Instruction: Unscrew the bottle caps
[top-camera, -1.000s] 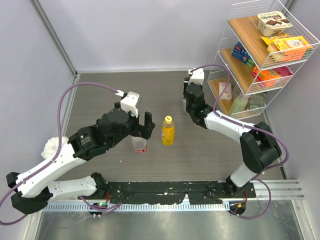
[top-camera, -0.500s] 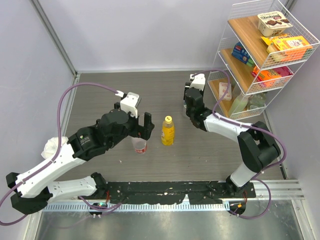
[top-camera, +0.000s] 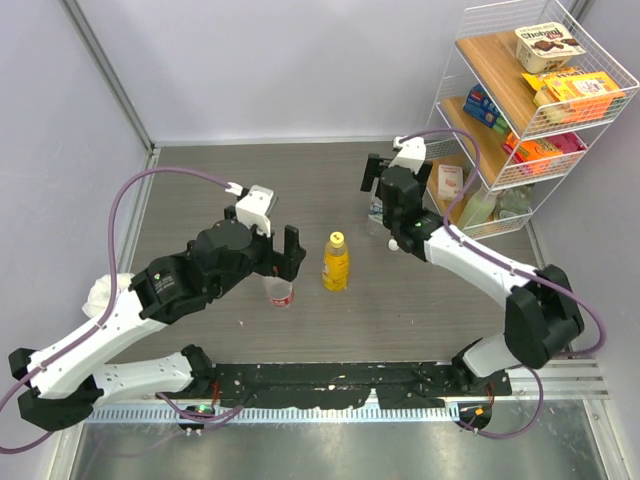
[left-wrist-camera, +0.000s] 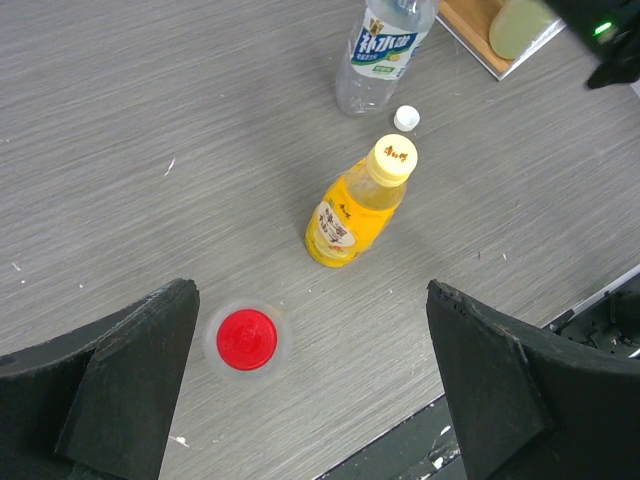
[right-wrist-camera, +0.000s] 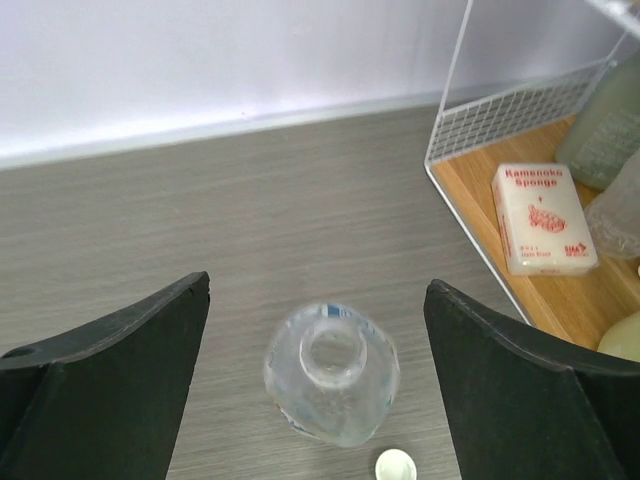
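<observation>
Right wrist: shelf (right-wrist-camera: 478, 205) beside uncapped bottle (right-wrist-camera: 331, 375)

White arms (top-camera: 100, 335), black joints (top-camera: 190, 280), purple cables (top-camera: 180, 170)

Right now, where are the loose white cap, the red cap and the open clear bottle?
loose white cap (left-wrist-camera: 406, 118): left wrist view, its top face.
red cap (left-wrist-camera: 246, 339): left wrist view, centre of its top.
open clear bottle (right-wrist-camera: 290, 390): right wrist view, its shoulder beside the mouth.

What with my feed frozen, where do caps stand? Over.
Left gripper open over red cap. Right gripper open over blue-label bottle; white cap off, beside it. Red cap, yellow cap on. Nothing blocking.
</observation>
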